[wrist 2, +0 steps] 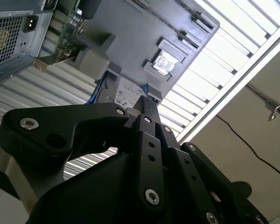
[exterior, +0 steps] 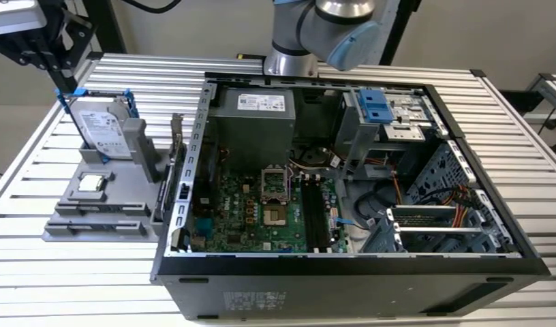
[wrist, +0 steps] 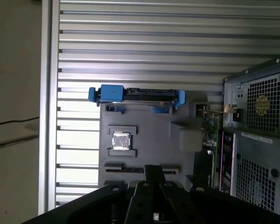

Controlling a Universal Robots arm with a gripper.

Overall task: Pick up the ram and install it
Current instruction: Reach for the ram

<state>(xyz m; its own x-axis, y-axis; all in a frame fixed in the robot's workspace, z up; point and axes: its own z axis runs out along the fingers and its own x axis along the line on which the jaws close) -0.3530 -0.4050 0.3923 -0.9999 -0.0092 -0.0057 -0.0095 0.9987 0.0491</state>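
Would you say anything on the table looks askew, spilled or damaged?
Nothing stands out: the silver hard drive in its blue-handled frame stands upright on the grey tray, the square silver chip flat in its pocket.

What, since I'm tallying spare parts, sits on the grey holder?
A blue-framed hard drive stands upright and a square processor chip lies flat. In the first wrist view the gripper hides part of the long slots.

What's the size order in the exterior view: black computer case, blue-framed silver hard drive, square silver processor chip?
Largest: black computer case.
Then: blue-framed silver hard drive.
Smallest: square silver processor chip.
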